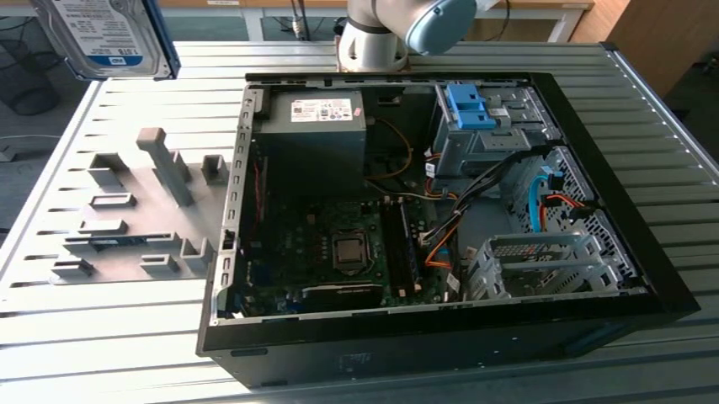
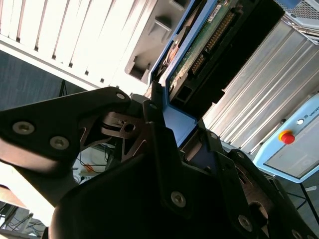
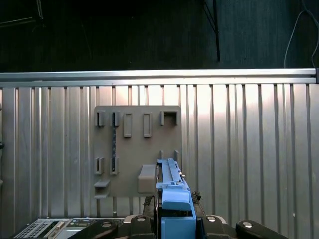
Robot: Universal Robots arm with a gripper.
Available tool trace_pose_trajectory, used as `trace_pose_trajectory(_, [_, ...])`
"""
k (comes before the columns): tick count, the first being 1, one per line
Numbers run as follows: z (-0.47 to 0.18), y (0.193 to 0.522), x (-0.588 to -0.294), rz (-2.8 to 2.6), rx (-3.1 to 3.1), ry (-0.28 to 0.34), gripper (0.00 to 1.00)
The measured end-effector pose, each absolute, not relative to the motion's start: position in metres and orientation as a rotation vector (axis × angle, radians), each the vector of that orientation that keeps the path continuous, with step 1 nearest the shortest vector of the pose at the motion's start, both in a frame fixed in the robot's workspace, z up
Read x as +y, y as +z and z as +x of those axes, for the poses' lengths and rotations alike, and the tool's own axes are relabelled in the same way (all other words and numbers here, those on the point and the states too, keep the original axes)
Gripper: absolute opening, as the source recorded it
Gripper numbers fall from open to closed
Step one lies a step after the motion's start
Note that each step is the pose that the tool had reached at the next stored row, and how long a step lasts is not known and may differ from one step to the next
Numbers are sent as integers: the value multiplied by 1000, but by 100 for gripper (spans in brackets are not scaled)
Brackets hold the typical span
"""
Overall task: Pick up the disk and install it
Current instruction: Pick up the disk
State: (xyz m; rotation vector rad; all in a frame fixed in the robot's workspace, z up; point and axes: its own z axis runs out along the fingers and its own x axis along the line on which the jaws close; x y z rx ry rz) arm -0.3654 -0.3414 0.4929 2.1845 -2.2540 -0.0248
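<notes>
the fingers (image 2: 158, 130) pinch the disk (image 2: 197, 55) by its blue rails, edge-on between them in both wrist views; it hangs raised over the grey fixture plate (image 3: 137, 149) on the table (image 3: 239, 139), at the exterior view's left of the open computer case (image 1: 450, 210)

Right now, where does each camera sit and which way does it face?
Exterior view: off the arm, above, looking down into the open black computer case on the slatted metal table; the arm's pale joint shows at the far edge.
First wrist view: on the wrist, looking down past the black claw at the grey fixture board.
Second wrist view: on the wrist, close along the claw, shut on the silver metal disk with blue plastic rails.
Shared: all three show the disk and the table.
</notes>
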Motion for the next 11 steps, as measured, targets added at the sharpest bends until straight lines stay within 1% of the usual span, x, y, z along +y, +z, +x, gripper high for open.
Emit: trace_pose_trajectory(11, [-361, 493, -341, 2185, -2254, -25, 36])
